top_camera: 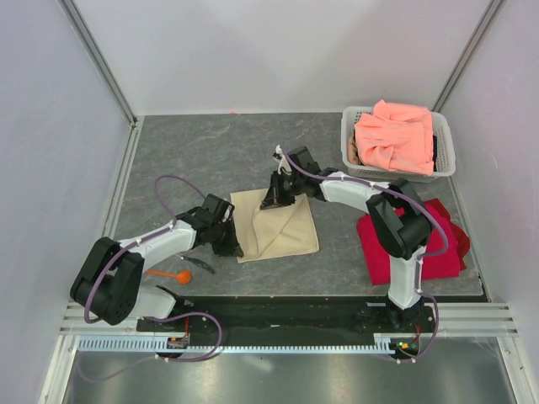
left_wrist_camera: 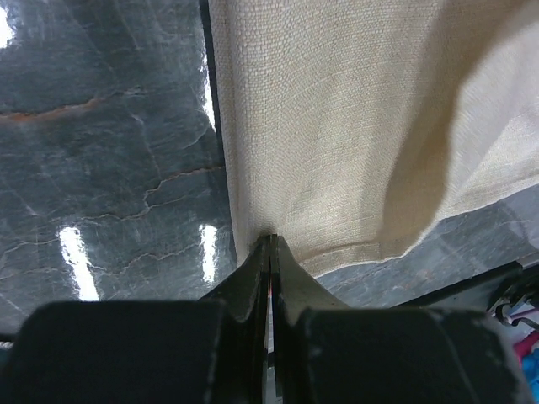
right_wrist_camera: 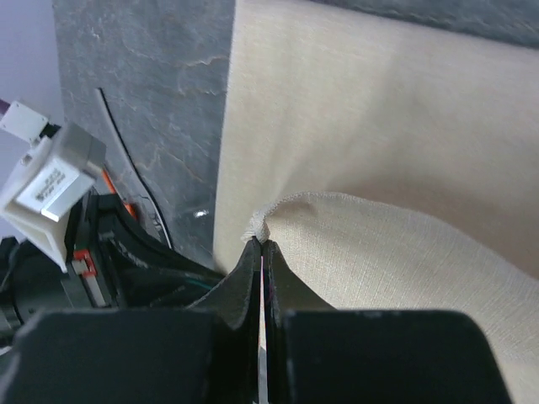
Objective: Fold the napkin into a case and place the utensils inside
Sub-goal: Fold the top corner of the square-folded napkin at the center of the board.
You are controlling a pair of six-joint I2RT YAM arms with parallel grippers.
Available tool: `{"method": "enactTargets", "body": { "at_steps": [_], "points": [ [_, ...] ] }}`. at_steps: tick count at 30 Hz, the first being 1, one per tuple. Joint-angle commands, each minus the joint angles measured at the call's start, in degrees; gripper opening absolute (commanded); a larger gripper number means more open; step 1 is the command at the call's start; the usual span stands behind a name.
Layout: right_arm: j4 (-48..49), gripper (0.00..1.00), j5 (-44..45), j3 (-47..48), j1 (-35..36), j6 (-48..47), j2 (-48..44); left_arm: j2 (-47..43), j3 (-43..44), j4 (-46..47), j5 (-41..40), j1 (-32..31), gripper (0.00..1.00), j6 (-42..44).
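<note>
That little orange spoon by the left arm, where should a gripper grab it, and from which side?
Probably the handle, from straight above. The orange spoon lies flat on the table, its round bowl rightmost in the top view, thin handle running left. Jaws set across the handle should pinch it; the bowl looks too rounded.

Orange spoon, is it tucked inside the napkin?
No, the orange spoon lies on the table, off to one side and apart from the napkin.
</note>
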Motion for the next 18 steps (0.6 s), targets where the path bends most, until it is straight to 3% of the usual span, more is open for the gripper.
{"method": "enactTargets", "body": {
  "at_steps": [1,18],
  "points": [
    [1.48,0.0,-2.12,7.72,1.53,0.88,5.03,-3.61,-0.79,0.77,1.09,0.01,0.05,-2.45],
    [2.72,0.0,-3.52,15.38,3.47,4.22,12.68,-8.27,-5.1,0.6,2.41,0.1,0.05,-4.56]
  ]
}}
